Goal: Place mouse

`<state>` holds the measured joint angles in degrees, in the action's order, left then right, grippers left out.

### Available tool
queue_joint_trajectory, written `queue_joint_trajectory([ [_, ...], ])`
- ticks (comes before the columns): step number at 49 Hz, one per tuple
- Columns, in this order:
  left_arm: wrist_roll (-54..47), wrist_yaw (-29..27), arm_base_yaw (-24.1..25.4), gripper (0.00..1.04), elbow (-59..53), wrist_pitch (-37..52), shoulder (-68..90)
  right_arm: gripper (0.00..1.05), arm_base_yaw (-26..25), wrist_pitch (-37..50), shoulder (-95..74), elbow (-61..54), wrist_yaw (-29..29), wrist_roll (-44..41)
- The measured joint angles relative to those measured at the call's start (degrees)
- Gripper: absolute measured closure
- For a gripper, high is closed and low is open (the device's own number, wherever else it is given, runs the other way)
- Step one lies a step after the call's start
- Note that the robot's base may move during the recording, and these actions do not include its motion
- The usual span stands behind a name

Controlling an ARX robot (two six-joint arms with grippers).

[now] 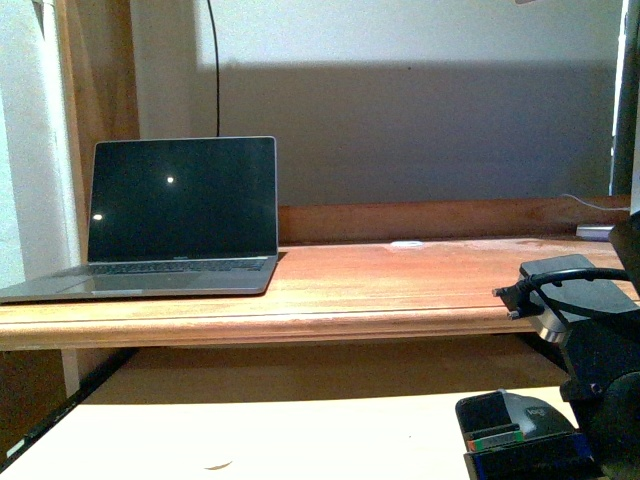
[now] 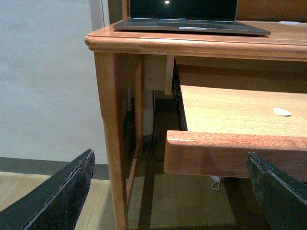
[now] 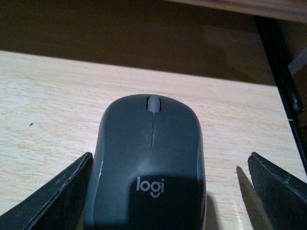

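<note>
The mouse (image 3: 151,163) lies flat on the pale pull-out tray (image 1: 250,440), lower than the laptop (image 1: 180,215) and far off to its right, tucked between the fingers of the right gripper (image 3: 170,155). That gripper stands wide and holds nothing. One finger (image 3: 53,196) sits against the mouse's side or just beside it, and the other finger (image 3: 280,187) is well apart from the shell. That uneven gap looks like the main hazard. If the jaws close from here, the far finger has a long way to travel, so the mouse would probably be shoved sideways across the smooth tray before it is pinched. Its rounded matte shell could then twist or squirt forward out of the grasp. A second risk is the desk edge (image 1: 300,325) that carries the laptop. It overhangs the back of the tray, so lifting the mouse toward the laptop's level on too flat a path could knock the gripper or the mouse against that edge. If the mouse is meant to stay where it is, a careless retreat could drag it along with the touching finger. The left gripper (image 2: 170,154) is also spread wide and empty, out in the air below the laptop's level, and seems to pose no threat.
</note>
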<state>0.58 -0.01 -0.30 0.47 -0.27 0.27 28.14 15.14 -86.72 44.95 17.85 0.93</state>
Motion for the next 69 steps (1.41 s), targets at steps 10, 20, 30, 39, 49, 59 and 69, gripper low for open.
queue_joint_trajectory([
  [10, 0.00, 0.00, 0.00, 0.08, 0.00, 0.00, 0.00, 0.29, 0.00, -2.05, -1.44, 2.34, -0.90, 1.40],
  [20, 0.00, 0.00, 0.00, 0.08, 0.00, 0.00, 0.00, 0.50, -0.17, -3.91, -1.01, 2.93, -1.38, 3.06],
  [30, 0.00, 0.00, 0.00, 0.08, 0.00, 0.00, 0.00, 0.50, -1.49, -10.56, 2.95, 7.15, -0.90, 3.93],
  [39, 0.00, 0.00, 0.00, 0.08, 0.00, 0.00, 0.00, 0.50, -0.52, -14.38, 1.51, 19.54, -0.63, 5.27],
  [49, 0.00, 0.00, 0.00, 0.08, 0.00, 0.00, 0.00, 0.50, 2.23, -19.47, -8.68, 36.81, 2.12, 6.14],
  [59, 0.00, 0.00, 0.00, 0.08, 0.00, 0.00, 0.00, 0.50, 4.22, -25.44, -21.92, 53.40, 5.33, 7.56],
  [69, 0.00, 0.00, 0.00, 0.08, 0.00, 0.00, 0.00, 0.50, 6.47, -29.33, -31.26, 65.09, 8.11, 8.98],
])
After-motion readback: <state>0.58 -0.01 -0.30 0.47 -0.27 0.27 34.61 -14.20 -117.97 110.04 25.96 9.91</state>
